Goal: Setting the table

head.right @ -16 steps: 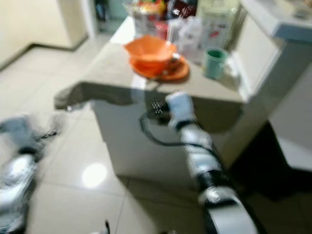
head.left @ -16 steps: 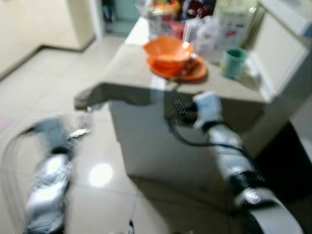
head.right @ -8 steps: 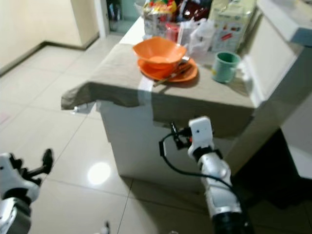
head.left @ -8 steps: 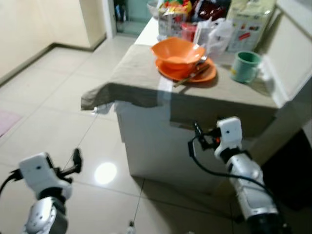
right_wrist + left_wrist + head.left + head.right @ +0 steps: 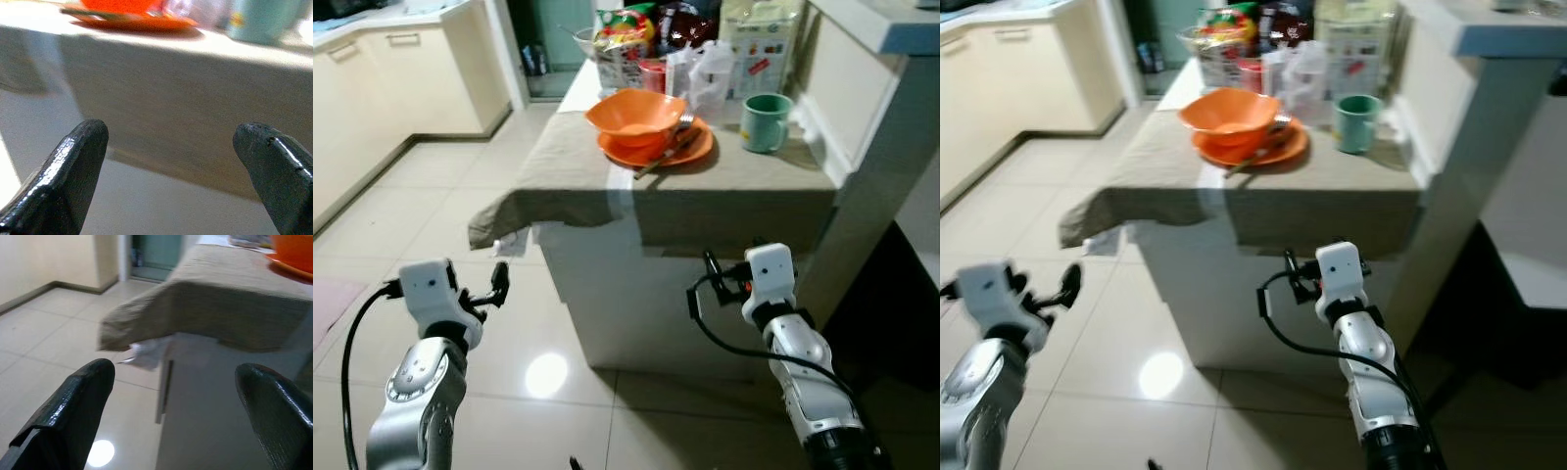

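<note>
Tiled kitchen floor (image 5: 421,186); desk (image 5: 744,186) draped w/ beige cloth. Orange bowl (image 5: 634,113) seen on orange plate (image 5: 690,149), green mug (image 5: 764,121) just beside, packets behind. Left end effector (image 5: 497,286) and right end effector (image 5: 713,269) held in front of desk edge, fingers apart, nothing gripped.

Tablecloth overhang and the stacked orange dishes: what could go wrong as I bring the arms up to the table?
1. The tablecloth droops loose off the near corner; the open left gripper, beside it, could snag it and drag everything.
2. The orange bowl sits on the orange plate with utensils; a nudge could slide the stack.
3. The right gripper, open in front of the table edge, may hit it when moving forward.
</note>
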Controlling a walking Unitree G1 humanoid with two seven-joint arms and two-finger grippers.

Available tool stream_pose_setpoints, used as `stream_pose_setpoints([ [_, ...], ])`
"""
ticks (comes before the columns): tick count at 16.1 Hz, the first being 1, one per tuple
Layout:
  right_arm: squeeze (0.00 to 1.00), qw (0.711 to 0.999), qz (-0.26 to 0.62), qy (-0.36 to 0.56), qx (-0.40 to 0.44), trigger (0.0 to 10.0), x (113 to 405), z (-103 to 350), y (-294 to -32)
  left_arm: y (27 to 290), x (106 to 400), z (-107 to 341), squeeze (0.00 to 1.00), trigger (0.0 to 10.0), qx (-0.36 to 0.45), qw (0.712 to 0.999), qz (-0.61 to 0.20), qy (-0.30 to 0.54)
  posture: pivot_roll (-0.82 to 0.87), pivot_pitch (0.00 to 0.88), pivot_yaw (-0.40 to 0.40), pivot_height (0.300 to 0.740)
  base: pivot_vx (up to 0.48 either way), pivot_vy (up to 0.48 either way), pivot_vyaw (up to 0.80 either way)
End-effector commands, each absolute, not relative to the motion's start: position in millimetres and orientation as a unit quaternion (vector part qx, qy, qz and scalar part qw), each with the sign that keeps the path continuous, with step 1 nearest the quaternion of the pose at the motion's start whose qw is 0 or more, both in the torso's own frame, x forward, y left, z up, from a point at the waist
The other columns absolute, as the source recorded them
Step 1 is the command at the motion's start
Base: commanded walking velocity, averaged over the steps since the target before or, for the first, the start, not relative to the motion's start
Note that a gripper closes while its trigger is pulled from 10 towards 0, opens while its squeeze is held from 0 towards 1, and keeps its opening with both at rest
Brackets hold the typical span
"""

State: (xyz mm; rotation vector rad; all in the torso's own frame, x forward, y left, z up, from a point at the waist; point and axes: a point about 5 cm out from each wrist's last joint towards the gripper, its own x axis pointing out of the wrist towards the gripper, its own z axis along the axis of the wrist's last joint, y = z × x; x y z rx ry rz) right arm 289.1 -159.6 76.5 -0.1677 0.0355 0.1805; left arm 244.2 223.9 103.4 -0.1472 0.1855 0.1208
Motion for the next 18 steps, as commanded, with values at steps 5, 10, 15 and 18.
stream_pose_setpoints([
  [5, 0.00, 0.993, 0.076, 0.019, -0.085, 10.0, 293.1, 80.5, -168.2, 224.6, 244.4, 98.3, 0.00, 10.0, -0.084, 0.990, 0.072, 0.085, -0.13, 0.020, 0.052, 0.740, 0.000, 0.000, 0.00],
  [10, 0.00, 0.989, 0.099, 0.002, -0.106, 10.0, 306.2, 95.3, -167.8, 207.2, 235.5, 90.8, 0.00, 10.0, -0.087, 0.990, 0.084, 0.073, -0.12, 0.033, -0.022, 0.740, 0.000, 0.000, 0.00],
  [15, 0.00, 0.994, 0.097, 0.005, -0.059, 10.0, 308.9, 96.1, -158.7, 207.4, 243.3, 103.4, 0.00, 10.0, -0.080, 0.992, 0.071, 0.070, -0.09, 0.042, 0.001, 0.740, 0.000, 0.000, 0.00],
  [18, 0.00, 0.992, 0.126, -0.001, -0.002, 10.0, 313.7, 100.8, -149.7, 201.3, 244.5, 116.2, 0.00, 10.0, -0.057, 0.995, 0.065, 0.041, -0.06, 0.041, -0.010, 0.740, 0.000, 0.000, 0.00],
])
